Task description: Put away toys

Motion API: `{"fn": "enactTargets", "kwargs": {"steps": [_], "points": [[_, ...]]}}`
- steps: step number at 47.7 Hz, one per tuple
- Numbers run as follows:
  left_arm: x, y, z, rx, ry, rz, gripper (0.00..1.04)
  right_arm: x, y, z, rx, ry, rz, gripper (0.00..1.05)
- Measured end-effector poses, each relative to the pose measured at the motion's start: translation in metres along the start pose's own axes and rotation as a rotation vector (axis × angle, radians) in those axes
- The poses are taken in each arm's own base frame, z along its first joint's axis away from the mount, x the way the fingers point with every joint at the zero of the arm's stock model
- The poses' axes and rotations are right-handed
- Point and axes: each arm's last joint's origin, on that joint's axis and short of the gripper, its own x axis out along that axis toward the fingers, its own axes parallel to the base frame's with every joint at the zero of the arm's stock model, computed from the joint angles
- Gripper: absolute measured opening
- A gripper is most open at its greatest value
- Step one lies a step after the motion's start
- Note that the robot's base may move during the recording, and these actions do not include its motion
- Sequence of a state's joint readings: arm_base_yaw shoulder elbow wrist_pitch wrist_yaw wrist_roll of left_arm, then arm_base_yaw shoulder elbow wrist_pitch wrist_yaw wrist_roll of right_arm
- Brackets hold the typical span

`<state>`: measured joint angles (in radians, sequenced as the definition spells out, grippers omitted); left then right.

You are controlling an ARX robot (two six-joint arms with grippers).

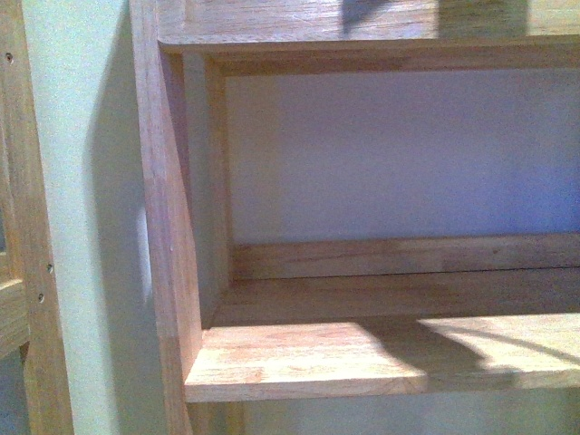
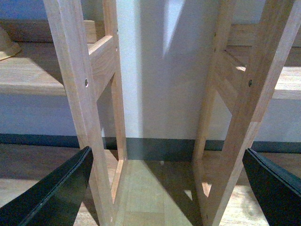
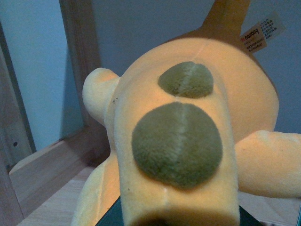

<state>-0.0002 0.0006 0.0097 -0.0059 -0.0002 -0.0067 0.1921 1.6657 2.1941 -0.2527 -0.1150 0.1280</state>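
The plush toy (image 3: 188,117), orange-yellow with two olive-green round patches, fills the right wrist view. Its stubby limbs stick out to both sides and a white tag (image 3: 261,33) hangs at its far end. My right gripper (image 3: 174,221) is shut on the toy's near end, and only dark slivers of its jaws show beside the plush. In the left wrist view my left gripper (image 2: 167,155) stands open, its black fingers (image 2: 61,188) wide apart with nothing between them. Neither arm nor the toy shows in the front view.
A wooden shelf board (image 1: 362,353) with a side upright (image 1: 168,227) and pale back wall fills the front view. Two wooden frame uprights (image 2: 80,94) (image 2: 244,94) stand ahead of the left gripper over a wood floor (image 2: 146,193). A wooden rail (image 3: 51,165) lies beneath the toy.
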Motion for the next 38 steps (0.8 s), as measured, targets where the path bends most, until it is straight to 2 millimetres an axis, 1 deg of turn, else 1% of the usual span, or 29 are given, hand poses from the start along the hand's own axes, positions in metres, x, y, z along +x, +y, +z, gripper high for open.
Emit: {"fn": "enactTargets", "kwargs": {"steps": [7, 14, 19, 24, 31, 38], "points": [[0.0, 0.0, 0.0, 0.0, 0.0, 0.0, 0.99, 0.025, -0.002, -0.012, 0.093, 0.04, 0.051, 0.19], [0.0, 0.0, 0.0, 0.0, 0.0, 0.0, 0.99, 0.045, 0.006, -0.022, 0.219, 0.068, 0.157, 0.19], [0.0, 0.0, 0.0, 0.0, 0.0, 0.0, 0.99, 0.053, 0.014, -0.03, 0.322, 0.08, 0.231, 0.19], [0.0, 0.0, 0.0, 0.0, 0.0, 0.0, 0.99, 0.059, 0.02, -0.035, 0.417, 0.082, 0.271, 0.19], [0.0, 0.0, 0.0, 0.0, 0.0, 0.0, 0.99, 0.064, 0.02, -0.04, 0.473, 0.084, 0.273, 0.19], [0.0, 0.0, 0.0, 0.0, 0.0, 0.0, 0.99, 0.07, 0.019, -0.05, 0.503, 0.114, 0.259, 0.19]]}}
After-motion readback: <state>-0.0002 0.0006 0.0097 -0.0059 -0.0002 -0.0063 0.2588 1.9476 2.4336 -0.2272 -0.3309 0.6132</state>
